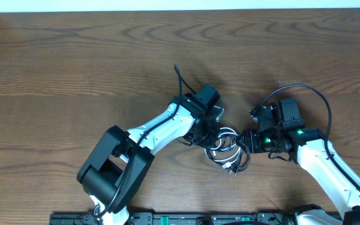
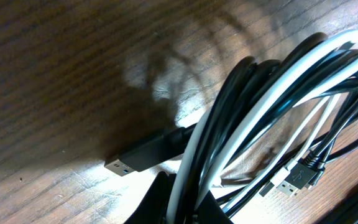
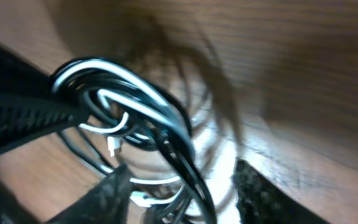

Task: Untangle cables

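Observation:
The cables (image 1: 225,149) are a small looped bundle of thin black cords and one white cord, lying on the wooden table between the two arms. My left gripper (image 1: 210,132) reaches the bundle's left side. In the left wrist view the left gripper (image 2: 188,200) is shut on the cables (image 2: 260,106), with white and black strands pinched between its jaws. A black USB plug (image 2: 138,155) and a white-and-black plug (image 2: 291,180) lie loose. My right gripper (image 1: 247,142) is at the bundle's right side. The right gripper (image 3: 182,186) stands open, and the black cords (image 3: 129,93) run loosely through its gap.
A thick black arm wire (image 1: 317,100) arcs above the right wrist, and another (image 1: 180,78) sticks up behind the left wrist. The left arm's body (image 1: 114,165) fills the front left. A dark rail (image 1: 167,219) runs along the table's front edge.

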